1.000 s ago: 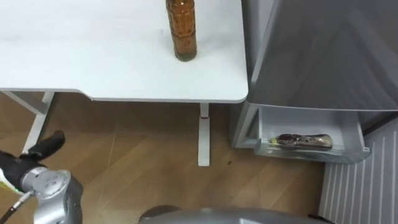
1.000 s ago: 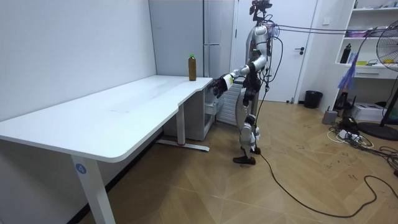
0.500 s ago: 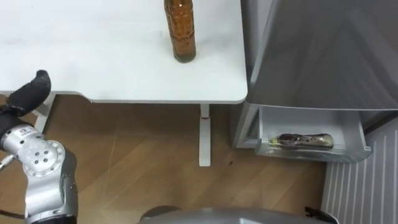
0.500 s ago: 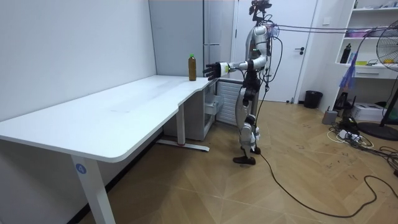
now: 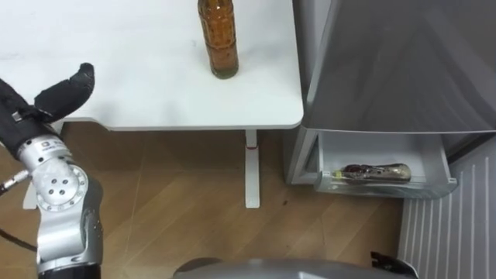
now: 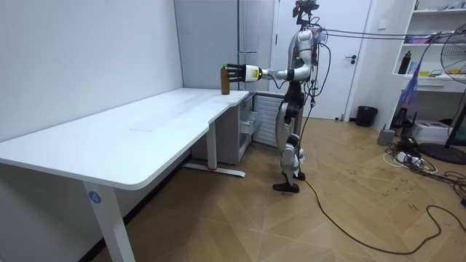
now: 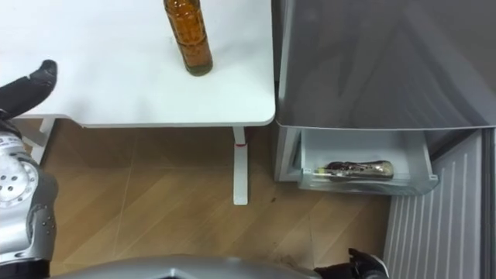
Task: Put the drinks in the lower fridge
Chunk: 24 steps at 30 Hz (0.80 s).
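Note:
A brown drink bottle (image 5: 218, 39) stands upright near the right end of the white table (image 5: 139, 93). My left hand (image 5: 48, 102) is raised at table height to the left of the bottle, open, its dark fingers straight and apart from it. In the room view the left hand (image 6: 234, 73) hangs in the air right beside the bottle (image 6: 225, 80), touching nothing. The lower fridge drawer (image 5: 387, 188) is pulled out, and another drink bottle (image 5: 376, 172) lies on its side in it.
The grey fridge (image 5: 403, 70) stands hard against the table's right end. A table leg (image 5: 251, 174) meets the wooden floor to the left of the drawer. In the room view a fan (image 6: 455, 73) and a dark bin (image 6: 366, 115) stand far off.
My left arm has swung up from just below the table top to table height, and the hand has come close to the bottle. The bottles and the drawer have stayed put.

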Motion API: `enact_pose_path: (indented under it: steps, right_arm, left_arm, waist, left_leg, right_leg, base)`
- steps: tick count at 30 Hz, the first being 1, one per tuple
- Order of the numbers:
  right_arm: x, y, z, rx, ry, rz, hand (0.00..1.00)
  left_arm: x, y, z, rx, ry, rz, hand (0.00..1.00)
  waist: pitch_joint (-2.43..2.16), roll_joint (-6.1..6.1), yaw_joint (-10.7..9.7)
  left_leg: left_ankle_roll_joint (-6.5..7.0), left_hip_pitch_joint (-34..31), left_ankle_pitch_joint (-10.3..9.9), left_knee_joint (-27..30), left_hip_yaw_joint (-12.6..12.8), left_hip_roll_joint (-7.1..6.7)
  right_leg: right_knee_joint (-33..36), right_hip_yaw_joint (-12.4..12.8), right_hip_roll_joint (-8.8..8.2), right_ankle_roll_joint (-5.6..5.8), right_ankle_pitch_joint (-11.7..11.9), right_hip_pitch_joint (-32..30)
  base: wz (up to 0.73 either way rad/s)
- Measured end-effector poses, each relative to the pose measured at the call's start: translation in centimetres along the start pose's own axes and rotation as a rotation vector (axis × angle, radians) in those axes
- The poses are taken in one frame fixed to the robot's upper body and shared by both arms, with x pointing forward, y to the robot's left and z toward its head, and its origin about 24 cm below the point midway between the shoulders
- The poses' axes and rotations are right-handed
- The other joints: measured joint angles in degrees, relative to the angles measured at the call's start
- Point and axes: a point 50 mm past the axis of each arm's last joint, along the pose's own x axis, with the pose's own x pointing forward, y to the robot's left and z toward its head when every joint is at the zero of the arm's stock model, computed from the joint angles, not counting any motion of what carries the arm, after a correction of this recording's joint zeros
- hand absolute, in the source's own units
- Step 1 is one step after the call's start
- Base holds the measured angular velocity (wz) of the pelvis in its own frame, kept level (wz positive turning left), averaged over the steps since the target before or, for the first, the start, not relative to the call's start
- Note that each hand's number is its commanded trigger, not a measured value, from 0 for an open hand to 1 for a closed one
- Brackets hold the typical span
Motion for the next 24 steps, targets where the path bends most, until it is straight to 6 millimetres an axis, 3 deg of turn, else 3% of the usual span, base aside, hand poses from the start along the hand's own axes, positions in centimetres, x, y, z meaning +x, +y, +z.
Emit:
enact_pose_path:
  steps: [6, 12, 24]
  right_arm:
    - [0.0, -0.1, 0.2, -0.001, -0.016, -0.001, 0.00]
    - [0.0, -0.1, 0.1, 0.009, -0.009, -0.006, 0.00]
    - [0.0, -0.3, -0.2, 0.017, 0.006, -0.019, 0.00]
  left_arm:
    - [-0.3, -1.4, 0.4, -0.016, -0.012, -0.129, 0.00]
    - [0.4, -2.8, 0.7, -0.036, -0.022, -0.211, 0.00]
    - [1.3, -3.7, -1.2, -0.126, 0.128, -0.281, 0.00]
  waist:
    - [-0.05, 0.17, -0.5]
    - [0.17, 0.36, -1.5]
    - [0.26, 0.74, -3.8]
  left_leg:
    - [0.00, 0.0, 0.0, -0.1, 0.1, -0.02]
    - [0.01, 0.1, 0.0, 0.0, 0.4, 0.05]
    - [0.05, 1.2, 0.0, -0.5, 1.9, 0.02]
  right_leg:
    - [0.0, 0.7, 0.04, 0.00, 0.0, 0.1]
    - [0.0, 2.1, 0.10, -0.01, 0.0, 0.1]
    - [0.1, 3.7, 0.28, -0.06, 0.1, -0.1]
  base:
    - [-0.03]
    - [-0.03]
    - [-0.06]
